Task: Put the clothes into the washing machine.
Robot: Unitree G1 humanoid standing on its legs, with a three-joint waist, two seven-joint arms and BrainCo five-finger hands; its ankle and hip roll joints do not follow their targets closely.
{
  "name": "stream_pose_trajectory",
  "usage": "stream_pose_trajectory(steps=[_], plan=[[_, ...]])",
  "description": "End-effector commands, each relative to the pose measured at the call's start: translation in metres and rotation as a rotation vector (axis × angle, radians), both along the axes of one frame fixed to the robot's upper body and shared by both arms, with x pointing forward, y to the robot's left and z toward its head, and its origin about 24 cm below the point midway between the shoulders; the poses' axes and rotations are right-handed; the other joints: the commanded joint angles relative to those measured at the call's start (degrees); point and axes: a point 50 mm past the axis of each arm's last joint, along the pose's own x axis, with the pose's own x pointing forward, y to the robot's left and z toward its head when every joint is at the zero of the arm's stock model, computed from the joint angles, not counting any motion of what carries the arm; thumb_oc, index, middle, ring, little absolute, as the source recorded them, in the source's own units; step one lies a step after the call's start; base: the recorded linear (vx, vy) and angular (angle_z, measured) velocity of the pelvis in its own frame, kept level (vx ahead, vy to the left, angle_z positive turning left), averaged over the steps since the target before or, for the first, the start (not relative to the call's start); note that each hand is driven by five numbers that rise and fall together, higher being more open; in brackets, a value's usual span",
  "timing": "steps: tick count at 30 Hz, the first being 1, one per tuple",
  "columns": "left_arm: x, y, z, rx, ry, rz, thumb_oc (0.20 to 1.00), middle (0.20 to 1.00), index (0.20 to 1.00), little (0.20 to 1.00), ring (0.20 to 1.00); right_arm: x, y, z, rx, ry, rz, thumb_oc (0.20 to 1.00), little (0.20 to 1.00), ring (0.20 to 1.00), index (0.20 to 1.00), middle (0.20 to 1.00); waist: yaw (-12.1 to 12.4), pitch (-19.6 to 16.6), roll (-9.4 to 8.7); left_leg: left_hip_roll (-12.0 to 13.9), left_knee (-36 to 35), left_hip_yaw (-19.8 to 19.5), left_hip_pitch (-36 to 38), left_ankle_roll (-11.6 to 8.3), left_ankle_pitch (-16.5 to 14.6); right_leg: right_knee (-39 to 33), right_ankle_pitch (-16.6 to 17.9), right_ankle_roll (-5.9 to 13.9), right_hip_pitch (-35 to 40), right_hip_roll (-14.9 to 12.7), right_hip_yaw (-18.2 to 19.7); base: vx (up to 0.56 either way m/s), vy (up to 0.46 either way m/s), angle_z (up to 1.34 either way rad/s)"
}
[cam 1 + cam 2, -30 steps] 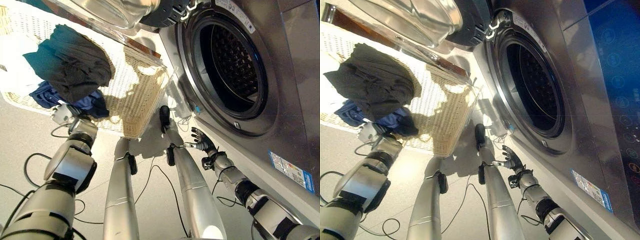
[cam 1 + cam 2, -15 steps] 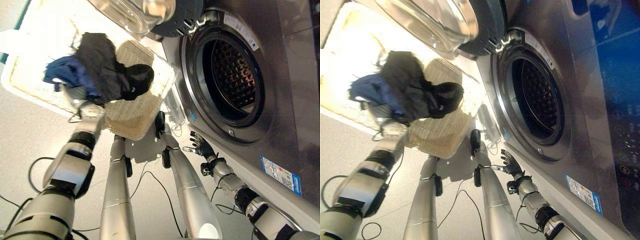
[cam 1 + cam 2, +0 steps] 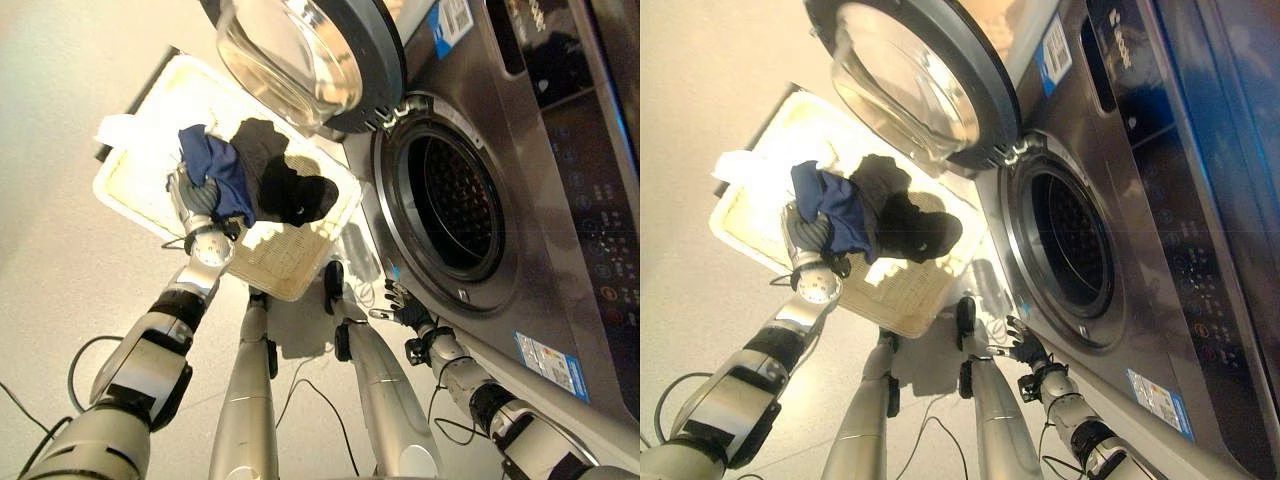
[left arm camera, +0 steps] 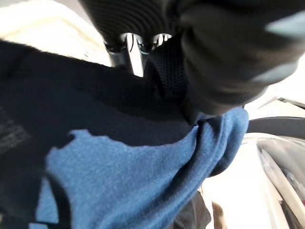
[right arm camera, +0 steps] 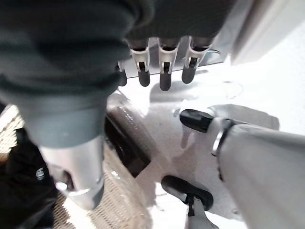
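Two garments matter at this moment: a blue garment [image 3: 213,176] clamped in the curled fingers of the left hand [image 3: 196,204] and raised above the white laundry basket [image 3: 140,185], and a black garment [image 3: 290,190] lying in that basket on its washer side. The washing machine [image 3: 520,200] stands just beside the basket, its door [image 3: 300,55] swung wide above the basket and its drum [image 3: 455,200] empty. The right hand [image 3: 405,308], fingers relaxed and holding nothing, hangs below the drum opening. To do the carry well, the left arm would keep its grip firm, lift the cloth clear of the basket rim, pass under the door, and release only deep inside the drum.
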Motion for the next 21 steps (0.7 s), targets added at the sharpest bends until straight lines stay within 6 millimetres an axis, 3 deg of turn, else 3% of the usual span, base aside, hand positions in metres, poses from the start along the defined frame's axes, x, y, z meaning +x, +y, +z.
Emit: stream_pose_trajectory(steps=[1,7,13,17,21], plan=[[-0.004,-0.012,0.004,-0.134,-0.110,-0.084,0.200,0.200,0.200,0.200,0.200,-0.013,-0.018,-0.010,-0.046,0.037,-0.014,1.000,1.000,1.000,1.000,1.000,0.18,-0.19,2.59,-3.63,3.67,1.54,3.11,0.70,-5.73,-10.41,5.31,3.58,6.44,1.08,-1.47,-0.01,0.044,0.04],[-0.015,-0.021,-0.007,-0.251,-0.159,-0.155,0.200,0.200,0.200,0.200,0.200,-0.018,-0.025,-0.012,-0.051,0.031,-0.031,1.000,1.000,1.000,1.000,1.000,1.48,-0.19,3.92,-3.16,0.22,1.91,7.80,0.61,-5.09,-11.78,4.52,3.74,10.82,0.97,-2.41,0.00,0.006,0.00],[-0.032,-0.034,-0.017,-0.359,-0.183,-0.316,0.200,0.200,0.200,0.200,0.200,-0.014,-0.018,0.007,0.052,-0.094,-0.030,1.000,1.000,1.000,1.000,1.000,2.57,-0.19,5.34,-3.04,-2.35,1.57,12.13,0.76,-4.83,-12.36,3.42,3.97,15.07,0.71,-3.39,-0.01,0.003,0.09],[-0.064,-0.063,-0.022,-0.470,-0.170,-0.730,0.200,0.200,0.200,0.200,0.200,-0.005,0.004,0.060,0.142,-0.336,0.006,1.000,1.000,1.000,1.000,1.000,3.46,-0.20,7.10,-2.87,-5.79,1.43,17.81,0.87,-4.41,-13.87,2.61,4.42,20.93,0.37,-4.67,-0.01,0.019,0.07],[-0.081,-0.070,-0.020,-0.564,-0.175,-0.985,0.200,0.200,0.200,0.200,0.200,-0.007,0.009,0.088,0.054,-0.494,0.077,1.000,1.000,1.000,1.000,1.000,3.56,-0.53,8.17,-2.79,-7.39,1.68,20.70,0.93,-4.06,-14.93,2.46,4.61,24.05,-0.02,-5.35,0.02,0.035,0.07]])
